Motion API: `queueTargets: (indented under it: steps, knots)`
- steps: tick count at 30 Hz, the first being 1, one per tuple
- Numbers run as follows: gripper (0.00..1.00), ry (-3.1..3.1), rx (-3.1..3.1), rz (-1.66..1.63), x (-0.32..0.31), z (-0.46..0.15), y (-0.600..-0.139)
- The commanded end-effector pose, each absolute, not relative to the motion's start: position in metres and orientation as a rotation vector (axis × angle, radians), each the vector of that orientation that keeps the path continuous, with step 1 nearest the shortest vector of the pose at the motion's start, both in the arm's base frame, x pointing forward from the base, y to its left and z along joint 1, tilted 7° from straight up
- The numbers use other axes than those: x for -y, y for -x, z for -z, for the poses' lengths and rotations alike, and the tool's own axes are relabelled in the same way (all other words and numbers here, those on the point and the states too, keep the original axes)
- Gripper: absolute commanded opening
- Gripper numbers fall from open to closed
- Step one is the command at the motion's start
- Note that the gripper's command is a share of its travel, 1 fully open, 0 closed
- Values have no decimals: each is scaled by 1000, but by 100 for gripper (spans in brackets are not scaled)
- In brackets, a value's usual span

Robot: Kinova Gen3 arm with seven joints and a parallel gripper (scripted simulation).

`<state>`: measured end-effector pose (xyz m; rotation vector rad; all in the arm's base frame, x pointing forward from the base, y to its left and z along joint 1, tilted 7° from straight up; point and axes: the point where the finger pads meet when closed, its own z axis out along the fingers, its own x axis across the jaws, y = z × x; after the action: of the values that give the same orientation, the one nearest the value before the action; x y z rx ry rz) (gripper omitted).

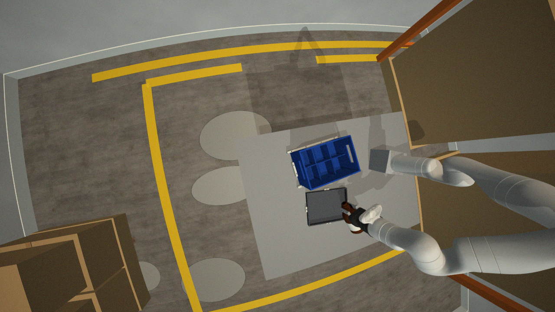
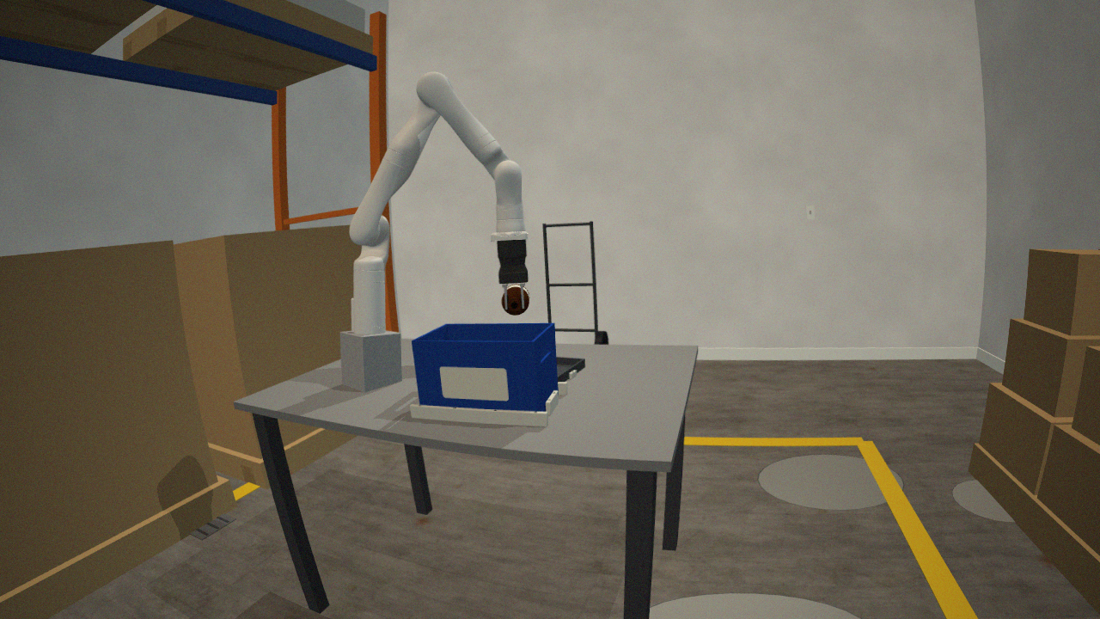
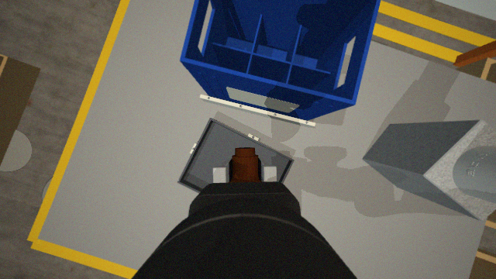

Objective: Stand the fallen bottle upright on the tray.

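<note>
My gripper point(image 3: 245, 165) is shut on the brown bottle point(image 3: 244, 164) and holds it lying level, high above the table. In the exterior view the bottle point(image 2: 513, 300) hangs end-on under the gripper point(image 2: 513, 286), above the height of the crate's rim. In the overhead view the bottle point(image 1: 347, 219) is over the right edge of the dark grey tray point(image 1: 325, 206). The tray point(image 3: 230, 156) lies flat on the table under the bottle's neck. The blue divided crate point(image 1: 325, 161) stands beside the tray.
The crate point(image 3: 279, 54) sits on a white base strip on the grey table. The arm's grey pedestal point(image 3: 430, 163) stands at the table's right side. Cardboard boxes and shelving surround the table; a hand truck point(image 2: 571, 280) stands behind.
</note>
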<state>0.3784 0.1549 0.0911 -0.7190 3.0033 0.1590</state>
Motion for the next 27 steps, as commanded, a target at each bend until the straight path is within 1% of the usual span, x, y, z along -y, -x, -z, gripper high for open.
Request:
queueTargets:
  steps: [1, 12, 27]
  knots:
    - [0, 718, -3002, -159, -155, -92, -379]
    - [0, 752, -2992, -158, -155, -92, -379]
    - [0, 1021, -2902, -150, -155, -92, -379]
